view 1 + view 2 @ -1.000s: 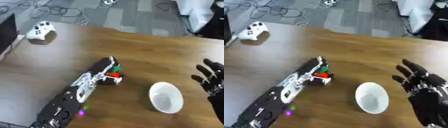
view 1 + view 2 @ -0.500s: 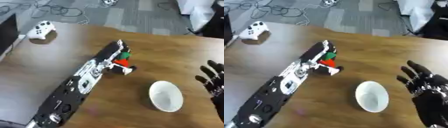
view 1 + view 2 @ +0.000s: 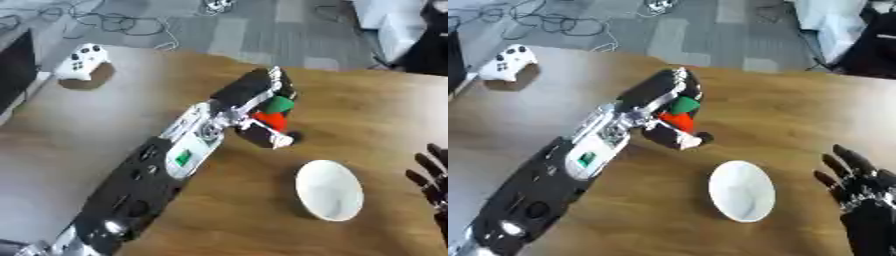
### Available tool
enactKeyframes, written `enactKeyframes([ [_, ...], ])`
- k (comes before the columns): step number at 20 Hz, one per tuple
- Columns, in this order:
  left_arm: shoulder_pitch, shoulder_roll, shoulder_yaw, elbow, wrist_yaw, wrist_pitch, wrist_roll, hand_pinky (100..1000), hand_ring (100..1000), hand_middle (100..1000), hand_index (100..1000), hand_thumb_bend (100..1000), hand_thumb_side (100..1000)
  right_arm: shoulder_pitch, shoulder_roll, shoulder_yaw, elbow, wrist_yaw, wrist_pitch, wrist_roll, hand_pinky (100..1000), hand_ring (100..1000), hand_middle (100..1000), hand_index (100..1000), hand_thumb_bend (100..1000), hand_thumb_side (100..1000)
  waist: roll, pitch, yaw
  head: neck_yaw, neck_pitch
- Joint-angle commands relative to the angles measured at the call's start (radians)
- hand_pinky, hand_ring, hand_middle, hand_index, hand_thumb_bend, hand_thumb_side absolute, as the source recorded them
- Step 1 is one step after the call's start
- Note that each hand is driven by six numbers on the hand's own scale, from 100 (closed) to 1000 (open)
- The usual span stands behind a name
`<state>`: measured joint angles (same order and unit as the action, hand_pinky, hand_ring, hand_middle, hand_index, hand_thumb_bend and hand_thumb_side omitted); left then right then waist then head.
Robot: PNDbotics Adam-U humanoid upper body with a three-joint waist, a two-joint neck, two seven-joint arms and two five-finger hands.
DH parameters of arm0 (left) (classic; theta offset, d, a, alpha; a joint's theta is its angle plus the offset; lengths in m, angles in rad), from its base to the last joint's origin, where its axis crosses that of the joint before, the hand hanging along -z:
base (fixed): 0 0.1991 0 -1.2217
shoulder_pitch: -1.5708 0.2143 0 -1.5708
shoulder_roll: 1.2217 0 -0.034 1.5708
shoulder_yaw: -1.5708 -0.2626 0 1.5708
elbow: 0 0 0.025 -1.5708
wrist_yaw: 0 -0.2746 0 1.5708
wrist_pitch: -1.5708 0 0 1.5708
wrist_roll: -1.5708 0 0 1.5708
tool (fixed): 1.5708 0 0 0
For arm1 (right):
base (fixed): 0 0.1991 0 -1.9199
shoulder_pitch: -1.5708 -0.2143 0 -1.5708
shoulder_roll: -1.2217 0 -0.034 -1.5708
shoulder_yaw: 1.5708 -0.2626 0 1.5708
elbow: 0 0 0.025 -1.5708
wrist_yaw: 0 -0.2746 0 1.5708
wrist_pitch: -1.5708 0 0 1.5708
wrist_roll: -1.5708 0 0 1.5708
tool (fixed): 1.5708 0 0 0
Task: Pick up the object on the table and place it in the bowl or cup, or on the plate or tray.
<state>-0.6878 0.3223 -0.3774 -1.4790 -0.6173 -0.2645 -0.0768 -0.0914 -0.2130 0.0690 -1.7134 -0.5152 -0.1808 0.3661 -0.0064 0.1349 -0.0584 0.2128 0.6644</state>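
A brown wooden tabletop [image 3: 367, 110] carries a white bowl [image 3: 329, 190] toward its near right and a white game controller [image 3: 81, 61] at its far left edge.

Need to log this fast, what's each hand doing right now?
Left hand: shut on the red and green object.
Right hand: open, holding nothing.

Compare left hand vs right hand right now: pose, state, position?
The left hand is out over mid-table, fingers curled round a red and green object; the right hand holds nothing, fingers straight and spread. The left hand is past the white bowl on its far left; the right hand is moving down at the lower right edge, right of the bowl. Both are black.
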Motion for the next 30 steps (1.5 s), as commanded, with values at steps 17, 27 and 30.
enactKeyframes([
  [17,-0.075,-0.032,-0.112,-0.004,0.049,-0.064,-0.123,100,172,186,308,449,100,0.020,-0.053,-0.028,-0.011,0.024,-0.009,-0.061,870,940,941,890,100,969,0.060,-0.048,-0.001,-0.012,0.054],
  [27,-0.077,-0.048,-0.144,0.009,0.091,-0.079,-0.151,100,188,194,317,470,100,0.029,-0.056,-0.027,-0.021,0.029,-0.014,-0.060,871,941,942,891,100,968,0.051,-0.045,-0.004,-0.017,0.062],
  [30,-0.078,-0.057,-0.153,0.008,0.101,-0.082,-0.158,100,196,205,327,476,100,0.029,-0.056,-0.027,-0.019,0.030,-0.014,-0.060,871,941,943,891,100,969,0.050,-0.046,-0.004,-0.017,0.063],
])
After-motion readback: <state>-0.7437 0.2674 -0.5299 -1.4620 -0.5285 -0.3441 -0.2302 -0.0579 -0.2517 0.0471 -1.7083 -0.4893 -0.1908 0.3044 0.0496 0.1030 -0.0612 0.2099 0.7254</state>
